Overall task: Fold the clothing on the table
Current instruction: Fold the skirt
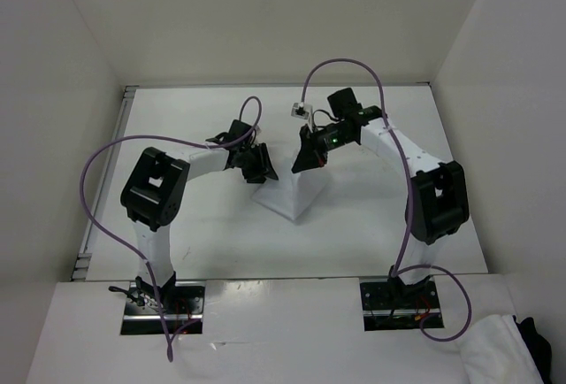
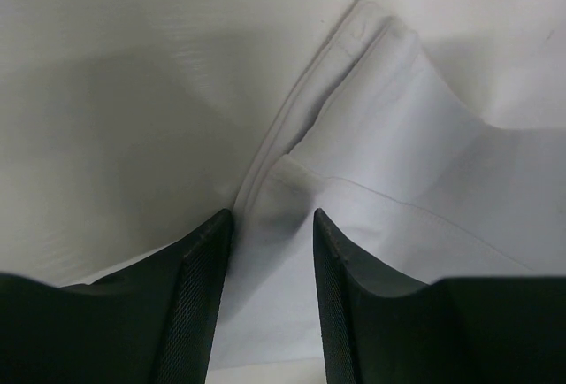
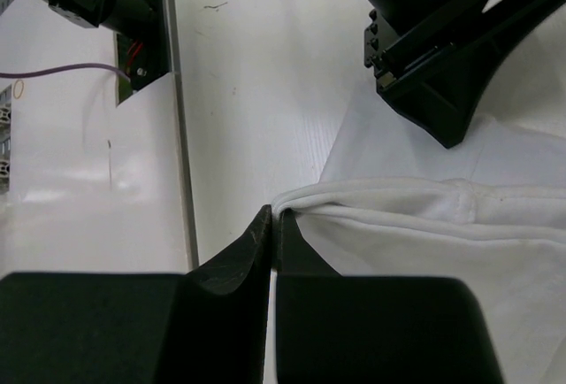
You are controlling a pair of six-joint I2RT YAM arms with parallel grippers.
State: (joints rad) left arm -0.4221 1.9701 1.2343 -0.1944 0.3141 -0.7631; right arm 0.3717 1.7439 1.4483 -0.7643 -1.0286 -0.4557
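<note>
The white garment (image 1: 292,195) lies in the middle of the worktop (image 1: 203,242), between the two arms. The right hand (image 3: 272,213) is closed tight. Its tips pinch a hemmed edge of the garment and hold it lifted off the surface. The left hand (image 2: 272,218) stands about half open just above the cloth, which runs between its fingers (image 2: 199,295) unclamped. The two hands are close together.

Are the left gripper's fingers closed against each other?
No, the fingers of the left gripper stand apart, with the clothing showing between them.
</note>
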